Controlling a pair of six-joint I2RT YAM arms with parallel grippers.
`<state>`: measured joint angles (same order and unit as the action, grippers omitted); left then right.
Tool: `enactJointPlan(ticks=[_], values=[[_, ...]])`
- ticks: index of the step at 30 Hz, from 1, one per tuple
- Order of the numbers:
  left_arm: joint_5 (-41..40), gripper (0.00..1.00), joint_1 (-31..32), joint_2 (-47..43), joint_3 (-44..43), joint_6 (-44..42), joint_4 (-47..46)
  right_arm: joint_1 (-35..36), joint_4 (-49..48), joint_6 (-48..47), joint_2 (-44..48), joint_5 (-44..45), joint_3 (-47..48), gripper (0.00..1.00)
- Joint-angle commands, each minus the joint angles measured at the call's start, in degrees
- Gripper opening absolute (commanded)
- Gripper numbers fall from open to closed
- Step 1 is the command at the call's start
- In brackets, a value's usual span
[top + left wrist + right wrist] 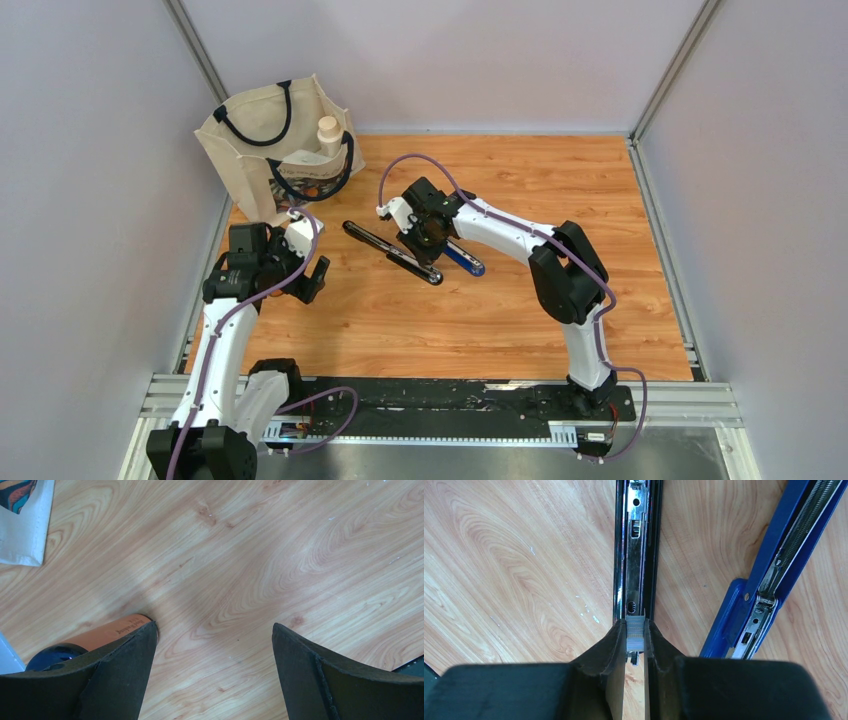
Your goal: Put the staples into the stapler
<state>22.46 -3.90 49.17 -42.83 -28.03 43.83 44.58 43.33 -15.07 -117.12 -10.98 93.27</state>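
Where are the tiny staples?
Right wrist view: the staples are pinched in the right gripper, just over the open black stapler, beside the blue stapler.

Left arm's up from its base at 7 o'clock, reaching to 12, wrist bent over toward 4. My left fingers (131, 665) are spread wide, tips tilted down at the worktop (240, 555). Right arm climbs from its base at 5 o'clock to a folded elbow, then the forearm stretches out to 10. The wrist is pitched straight down there, and my right fingers (613, 647) are nipped close together, pinching the staples (635, 630) right at the tips.
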Motion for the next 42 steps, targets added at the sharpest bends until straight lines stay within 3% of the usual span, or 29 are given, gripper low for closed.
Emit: enactJointPlan(ticks=[1,26,42], values=[[1.2,0.93,-0.3,0.0,0.3,-1.2,-1.6,0.3,-2.5,-0.9,1.0,0.9,0.0,0.15],[1.4,0.93,-0.3,0.2,0.2,-1.2,-1.6,1.0,-3.3,-0.9,4.7,1.1,-1.0,0.15],[1.4,0.93,-0.2,0.2,0.2,-1.2,-1.6,1.0,-2.3,-0.3,2.1,-0.8,-0.4,0.15]])
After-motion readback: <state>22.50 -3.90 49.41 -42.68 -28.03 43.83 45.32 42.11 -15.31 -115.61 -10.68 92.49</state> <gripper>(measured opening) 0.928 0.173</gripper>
